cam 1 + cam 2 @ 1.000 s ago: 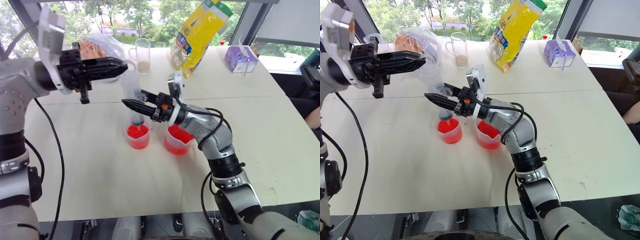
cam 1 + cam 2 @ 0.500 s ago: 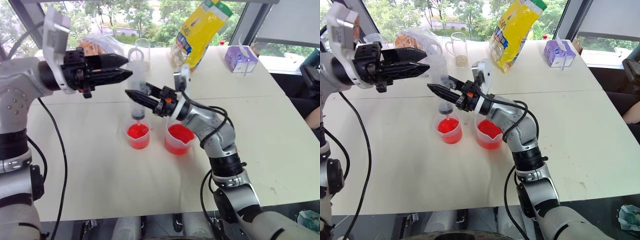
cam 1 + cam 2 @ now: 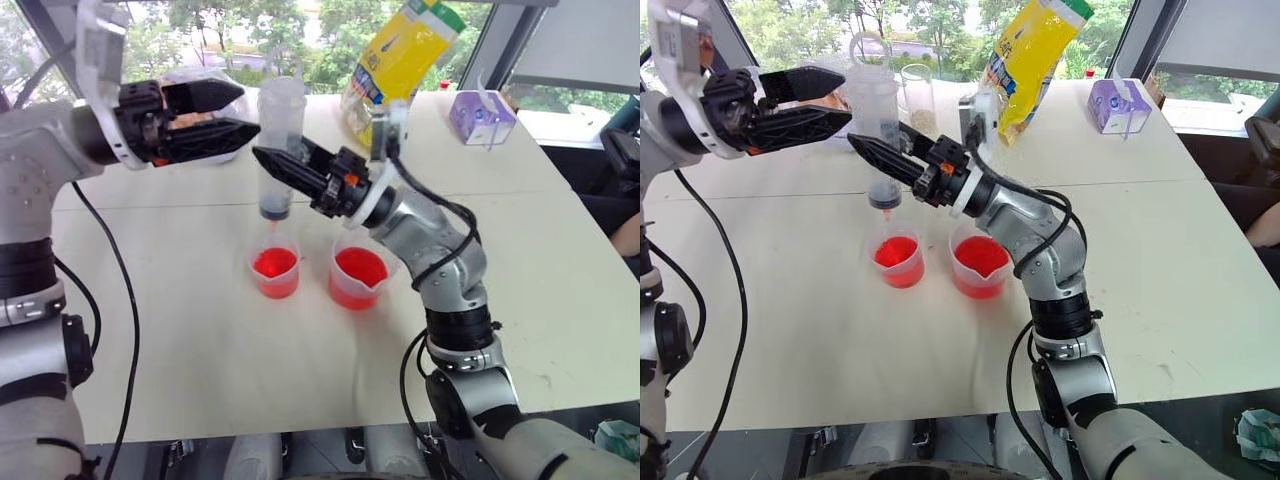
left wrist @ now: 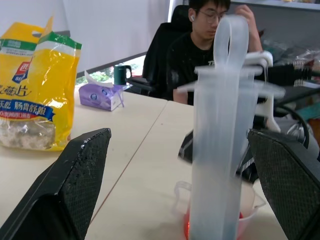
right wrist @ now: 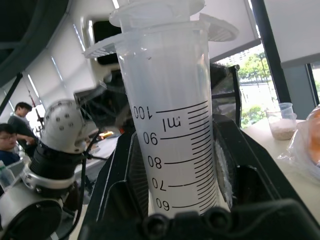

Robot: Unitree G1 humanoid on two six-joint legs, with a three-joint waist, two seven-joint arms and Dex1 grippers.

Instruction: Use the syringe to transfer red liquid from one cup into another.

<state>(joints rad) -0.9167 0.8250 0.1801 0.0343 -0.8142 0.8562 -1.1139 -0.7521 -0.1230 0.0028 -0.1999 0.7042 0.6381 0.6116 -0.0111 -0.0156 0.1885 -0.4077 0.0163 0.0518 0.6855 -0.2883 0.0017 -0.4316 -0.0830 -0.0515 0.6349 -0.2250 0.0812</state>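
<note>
The syringe [image 3: 279, 146], upper centre of the frame, stands upright above the small cup [image 3: 275, 272], its clear barrel marked "ml" with 60 to 100. The right gripper [image 3: 268, 160] has its jaws clamped on the barrel. The left gripper [image 3: 240, 112] has its jaws wide, flanking the plunger.

I see a pale white table [image 3: 200, 330]. Near its center, the small cup [image 3: 275, 272] stands at nine o'clock of the spouted beaker [image 3: 358, 279], both holding red liquid [image 3: 360, 268]. Toward twelve o'clock stand a yellow bag [image 3: 398, 62] and a purple tissue box [image 3: 480, 117].
</note>
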